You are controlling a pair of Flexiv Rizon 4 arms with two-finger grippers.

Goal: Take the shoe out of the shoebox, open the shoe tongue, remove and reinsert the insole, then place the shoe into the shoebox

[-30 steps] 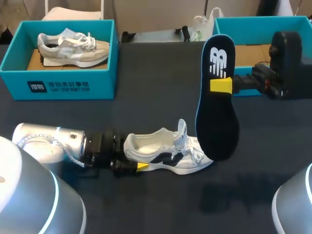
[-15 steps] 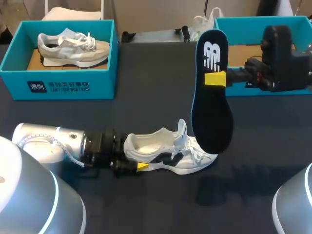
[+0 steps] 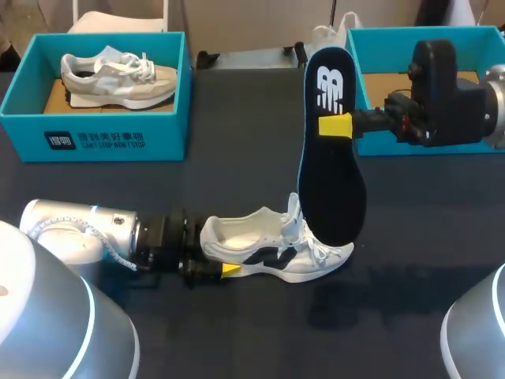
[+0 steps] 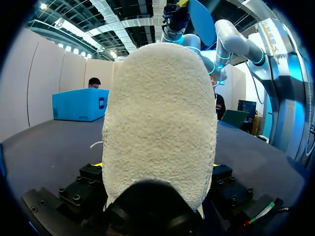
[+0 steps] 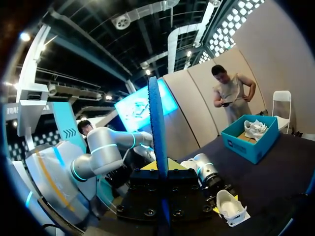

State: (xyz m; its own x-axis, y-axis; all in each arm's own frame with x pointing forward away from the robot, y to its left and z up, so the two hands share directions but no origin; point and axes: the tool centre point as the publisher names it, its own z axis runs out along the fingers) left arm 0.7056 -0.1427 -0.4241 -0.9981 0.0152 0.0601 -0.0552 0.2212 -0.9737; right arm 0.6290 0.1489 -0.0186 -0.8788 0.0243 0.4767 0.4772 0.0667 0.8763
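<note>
A white shoe (image 3: 272, 246) lies on the dark table, toe pointing right, tongue pulled up. My left gripper (image 3: 215, 268) is closed on its heel from both sides. In the left wrist view the fuzzy heel (image 4: 160, 123) fills the space between the fingers of that gripper (image 4: 156, 169). My right gripper (image 3: 338, 125) is shut on a dark navy insole (image 3: 330, 174), which hangs upright with its toe end down over the shoe's tongue and laces. In the right wrist view the insole (image 5: 158, 128) shows edge-on between the fingers of my right gripper (image 5: 161, 169).
A teal shoebox (image 3: 95, 138) at the back left holds a second, grey-white shoe (image 3: 118, 75). Another open teal shoebox (image 3: 371, 43) stands at the back right, behind my right arm. Small dark items (image 3: 252, 57) lie at the table's far edge.
My right arm has carried the insole to the left, so its lower end now hangs over the shoe's tongue. The left arm and the shoe have stayed where they were.
</note>
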